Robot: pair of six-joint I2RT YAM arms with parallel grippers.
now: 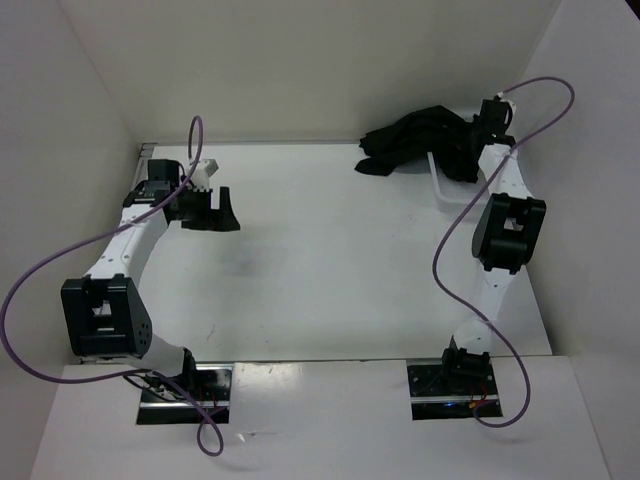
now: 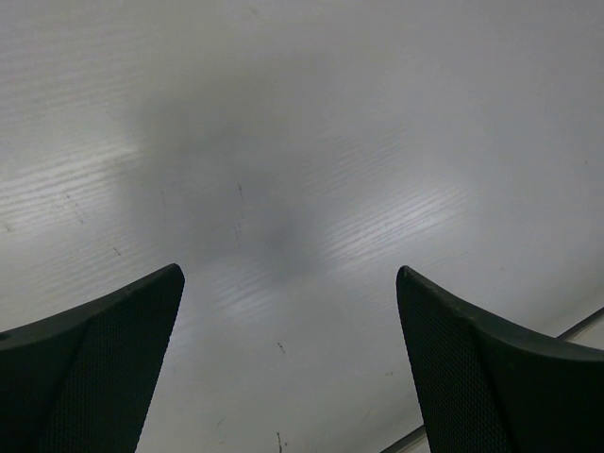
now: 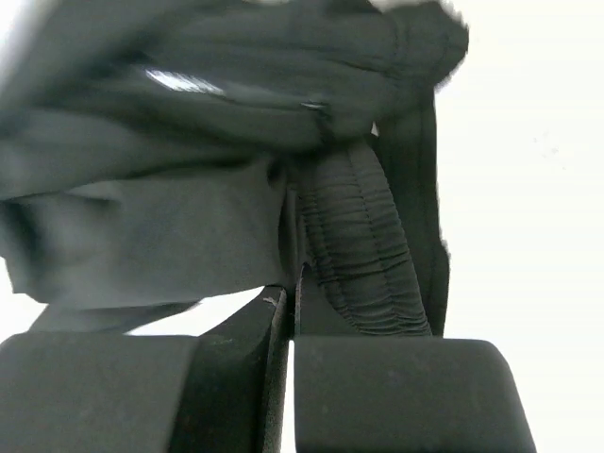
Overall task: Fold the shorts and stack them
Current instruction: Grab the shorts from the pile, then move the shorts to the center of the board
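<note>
pinching black shorts [image 3: 179, 198] in right gripper [image 3: 290, 300], jaws clamped, at 1 o'clock; holding left gripper [image 2: 288, 274], jaws spread, above table [image 1: 320, 270] at 10 o'clock.

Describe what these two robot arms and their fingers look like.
Both the left arm and right arm are slim white tubes joined by boxy black joints. A thin purple cable loops loosely along each. The fingers are black, broad wedges with a fine mesh-like texture.
</note>
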